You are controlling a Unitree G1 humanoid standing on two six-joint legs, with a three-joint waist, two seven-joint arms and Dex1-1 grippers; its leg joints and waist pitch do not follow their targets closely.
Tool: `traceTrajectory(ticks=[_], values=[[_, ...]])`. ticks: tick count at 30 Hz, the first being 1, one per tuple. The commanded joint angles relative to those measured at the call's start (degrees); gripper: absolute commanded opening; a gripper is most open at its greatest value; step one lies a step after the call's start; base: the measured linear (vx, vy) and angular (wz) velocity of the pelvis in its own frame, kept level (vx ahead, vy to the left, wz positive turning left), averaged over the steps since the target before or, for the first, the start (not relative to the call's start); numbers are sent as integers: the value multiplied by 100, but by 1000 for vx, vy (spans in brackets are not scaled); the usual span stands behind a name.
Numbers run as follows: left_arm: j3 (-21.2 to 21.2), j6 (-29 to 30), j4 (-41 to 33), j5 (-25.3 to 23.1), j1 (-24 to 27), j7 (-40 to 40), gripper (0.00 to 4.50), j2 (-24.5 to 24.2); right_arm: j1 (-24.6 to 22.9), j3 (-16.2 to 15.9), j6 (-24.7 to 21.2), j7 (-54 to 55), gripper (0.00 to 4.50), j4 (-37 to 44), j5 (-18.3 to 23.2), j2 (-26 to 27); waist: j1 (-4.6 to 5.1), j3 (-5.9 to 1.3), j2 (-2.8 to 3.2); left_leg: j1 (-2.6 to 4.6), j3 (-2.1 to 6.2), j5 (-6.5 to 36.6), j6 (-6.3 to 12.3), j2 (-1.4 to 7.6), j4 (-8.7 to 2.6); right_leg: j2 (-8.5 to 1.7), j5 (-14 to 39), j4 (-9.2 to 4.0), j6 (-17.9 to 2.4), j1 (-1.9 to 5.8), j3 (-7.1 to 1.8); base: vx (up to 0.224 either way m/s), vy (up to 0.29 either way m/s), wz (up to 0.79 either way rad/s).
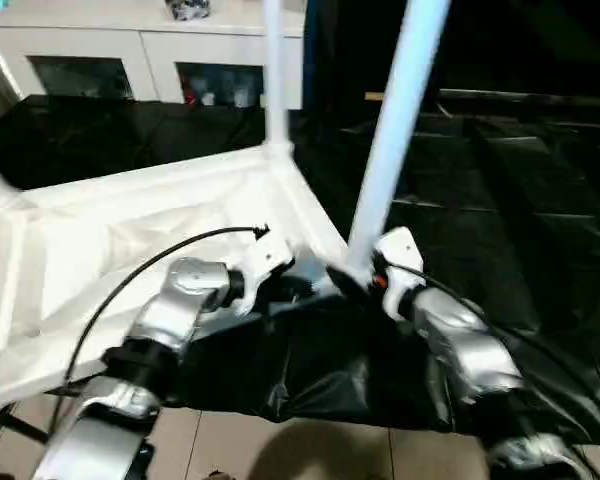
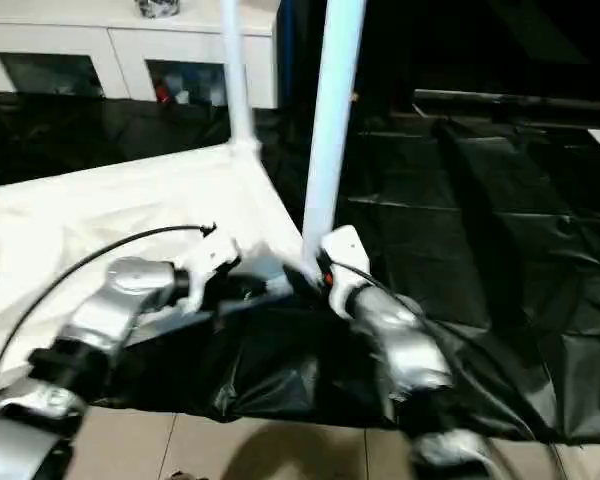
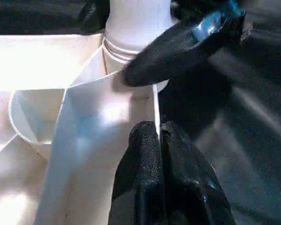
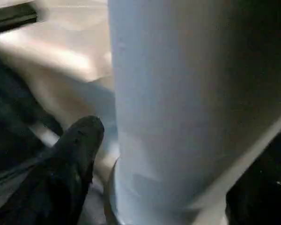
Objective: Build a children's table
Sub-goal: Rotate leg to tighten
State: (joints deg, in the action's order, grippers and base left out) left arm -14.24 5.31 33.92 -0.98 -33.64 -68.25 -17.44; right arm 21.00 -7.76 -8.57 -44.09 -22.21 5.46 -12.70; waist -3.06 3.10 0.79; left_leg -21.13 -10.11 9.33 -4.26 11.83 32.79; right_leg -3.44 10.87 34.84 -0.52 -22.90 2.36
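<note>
The children's table top (image 1: pixel 130 230) lies upside down, white, with its ribbed underside up. One white leg (image 1: pixel 275 70) stands in the far corner socket. A second leg (image 1: pixel 395 120) rises from the near right corner socket. My right gripper (image 4: pixel 168 173) is open around the base of this second leg, and one black finger (image 4: pixel 72 159) stands a little apart from the tube. My left gripper (image 3: pixel 159 178) is shut, its fingers pressed together against the table's rim wall just beside that socket. The right gripper's finger (image 3: pixel 178 51) reaches across the leg's base in the left wrist view.
A black sheet (image 1: pixel 500 200) covers the surface under and to the right of the table top. At the back stands a white cabinet (image 1: pixel 140 50) with glass doors. Tiled floor (image 1: pixel 280 450) shows at the near edge. A black cable (image 1: pixel 150 265) loops over my left forearm.
</note>
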Motion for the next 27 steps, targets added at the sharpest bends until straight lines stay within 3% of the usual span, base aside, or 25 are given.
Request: traceTrajectory(ticks=[1, 5, 9, 11, 17, 24, 25, 27], values=[[-210, -259, -131, 11, -72, -337, 0, 53, -16, -226, -111, -457, 378, 246, 179, -17, 1, -357, 49, 71, 13, 1559, 172, 111, -342, -348, 866, -445, -1316, 290, -216, 0, 0, 0], [-171, -303, 22, 5, -169, -501, 0, -41, -89, -352, -211, -1092, 378, 387, 271, -317, -34, -352, 55, 93, 16, 1674, 91, 124, -347, -354, 1148, -455, -1287, 270, -218, 0, 0, 0], [-193, -341, 104, 114, -251, -821, 0, -222, -167, -558, -267, -1715, 345, 565, 357, -675, -76, -364, -2, 81, 10, 1524, 136, 122, -332, -362, 1053, -439, -1286, 286, -216, 0, 0, 0], [-199, -356, 104, 149, -248, -904, 0, -263, -164, -608, -257, -1847, 326, 583, 345, -742, -98, -363, 12, 73, 6, 1477, 163, 123, -323, -365, 1042, -431, -1296, 282, -214, 0, 0, 0], [-181, -377, 136, 136, -192, -1011, 0, -288, -105, -715, -257, -2085, 275, 615, 298, -817, -124, -363, -43, 73, 3, 1405, 165, 124, -322, -373, 1152, -432, -1262, 275, -214, 0, 0, 0], [-211, -336, 82, 190, -136, -1068, 0, -377, -102, -809, -193, -2206, 265, 579, 288, -832, -162, -366, -38, 70, 1, 1320, 184, 126, -319, -378, 1168, -428, -1219, 269, -212, 0, 0, 0], [-202, -340, 83, 171, -134, -1027, 0, -387, -110, -797, -178, -2161, 265, 552, 281, -802, -166, -366, -7, 74, 6, 1339, 170, 127, -320, -379, 1174, -424, -1220, 264, -212, 0, 0, 0], [-198, -339, 82, 162, -134, -1007, 0, -390, -113, -789, -170, -2137, 265, 539, 276, -788, -160, -360, -26, 76, 6, 1396, 146, 126, -328, -371, 1236, -434, -1204, 266, -208, 0, 0, 0]])
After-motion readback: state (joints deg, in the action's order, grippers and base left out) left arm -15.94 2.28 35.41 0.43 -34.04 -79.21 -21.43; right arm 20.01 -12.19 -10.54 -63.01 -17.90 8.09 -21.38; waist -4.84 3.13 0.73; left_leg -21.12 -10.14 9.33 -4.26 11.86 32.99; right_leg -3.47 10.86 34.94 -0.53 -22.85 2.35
